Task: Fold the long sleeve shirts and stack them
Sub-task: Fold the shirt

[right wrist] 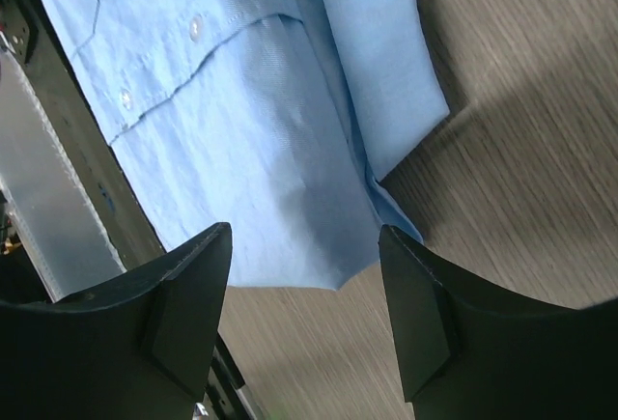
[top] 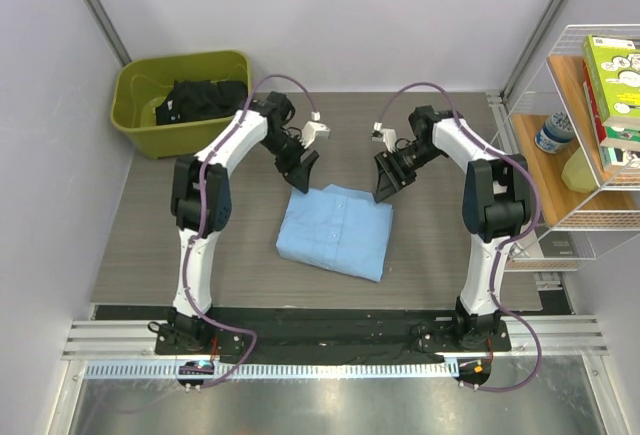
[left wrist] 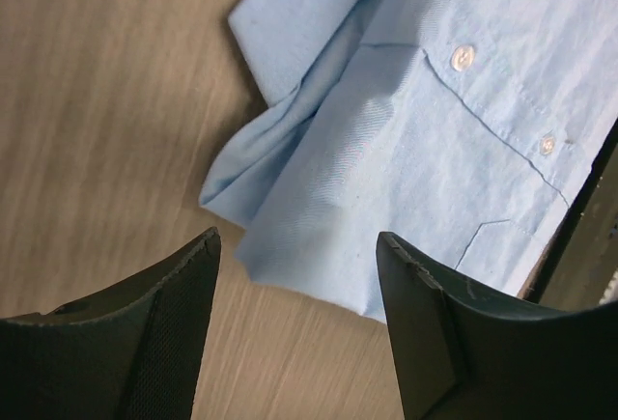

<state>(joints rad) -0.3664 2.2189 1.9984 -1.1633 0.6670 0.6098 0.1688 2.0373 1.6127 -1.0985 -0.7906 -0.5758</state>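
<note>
The long sleeve shirt (top: pixel 335 230) sits right below both sets of fingers, and neither set has hold of it. The left gripper (top: pixel 303 170) has its two dark fingers spread wide with only cloth and bare wood showing between them. The right gripper (top: pixel 388 177) is the same: spread, empty, clear of the fabric. Each one hovers over a far corner of the bundle, left at the far-left corner and right at the far-right.

From the wrist views the shirt is a light blue packet, button placket and pocket seam facing up, with layers tucked under at the far edge. At the left corner a fold of cloth pokes out a little from under the top layer. It's not a crisp corner. From above, the bundle is a compact rectangle near the middle of the table (top: pixel 150 245), slightly skewed, between the two arms.

My read: the fold on this one is about done and the hands are free. Next comes either a tidy of that loose corner or a reach for another garment. The green bin (top: pixel 180 105) at the far left holds dark cloth (top: pixel 205 98) — whether that's another shirt I can't tell. A reach there falls to the left arm, and anything folded afterward needs to land squarely on top of this packet.
</note>
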